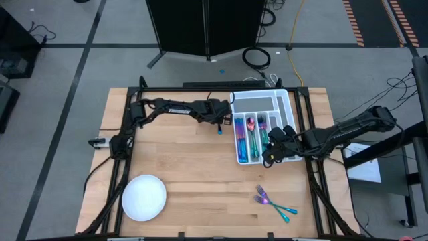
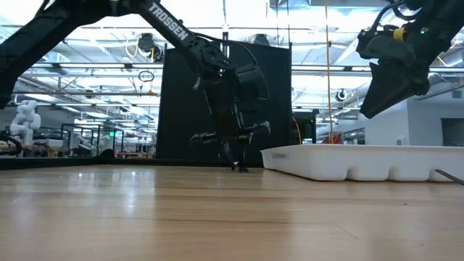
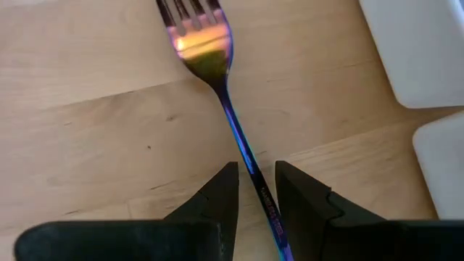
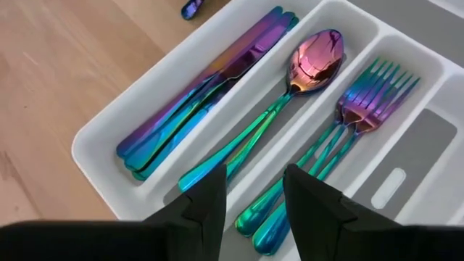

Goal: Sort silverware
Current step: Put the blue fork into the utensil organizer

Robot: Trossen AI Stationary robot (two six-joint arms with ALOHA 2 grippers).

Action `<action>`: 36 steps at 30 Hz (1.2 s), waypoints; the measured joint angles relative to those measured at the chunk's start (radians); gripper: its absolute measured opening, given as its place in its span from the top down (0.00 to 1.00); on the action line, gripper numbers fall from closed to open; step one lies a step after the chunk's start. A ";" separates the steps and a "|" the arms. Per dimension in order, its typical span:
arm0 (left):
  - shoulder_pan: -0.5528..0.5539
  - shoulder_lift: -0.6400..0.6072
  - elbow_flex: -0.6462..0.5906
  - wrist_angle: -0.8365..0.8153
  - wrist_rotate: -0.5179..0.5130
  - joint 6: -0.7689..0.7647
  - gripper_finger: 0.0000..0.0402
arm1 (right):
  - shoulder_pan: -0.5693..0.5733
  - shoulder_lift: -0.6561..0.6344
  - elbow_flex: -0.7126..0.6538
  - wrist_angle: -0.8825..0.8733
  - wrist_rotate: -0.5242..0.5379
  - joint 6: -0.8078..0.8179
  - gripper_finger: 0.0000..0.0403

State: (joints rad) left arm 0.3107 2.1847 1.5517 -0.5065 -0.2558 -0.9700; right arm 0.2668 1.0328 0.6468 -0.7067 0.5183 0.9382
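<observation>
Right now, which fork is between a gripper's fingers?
The fork beside the tray, between the left gripper's fingers; two forks lie loose on the table.

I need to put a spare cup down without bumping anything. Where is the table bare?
The widest bare wood lies mid-table, between the plate, the tray and the two loose forks. The table's far right is crowded: the left end effector is around a fork beside the tray, and the right end effector hovers over it.

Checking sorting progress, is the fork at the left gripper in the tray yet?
Out. The fork lies on bare wood beside the tray, its handle between the left gripper's fingers.
</observation>
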 joint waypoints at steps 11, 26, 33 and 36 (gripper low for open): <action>-0.001 0.001 0.000 -0.004 -0.018 0.007 0.76 | 0.011 0.000 0.000 0.000 0.005 0.011 0.69; -0.004 0.001 0.000 -0.008 -0.004 0.040 0.98 | 0.011 0.000 0.000 -0.001 0.000 0.019 0.69; -0.004 -0.007 0.000 -0.009 -0.003 0.076 0.98 | 0.011 0.000 0.000 -0.002 -0.001 0.019 0.69; -0.004 -0.042 -0.002 -0.016 -0.010 0.120 0.98 | 0.011 0.000 0.000 -0.004 -0.002 0.019 0.69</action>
State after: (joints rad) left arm 0.3069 2.1431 1.5501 -0.5228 -0.2655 -0.8497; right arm 0.2780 1.0328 0.6472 -0.7109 0.5163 0.9573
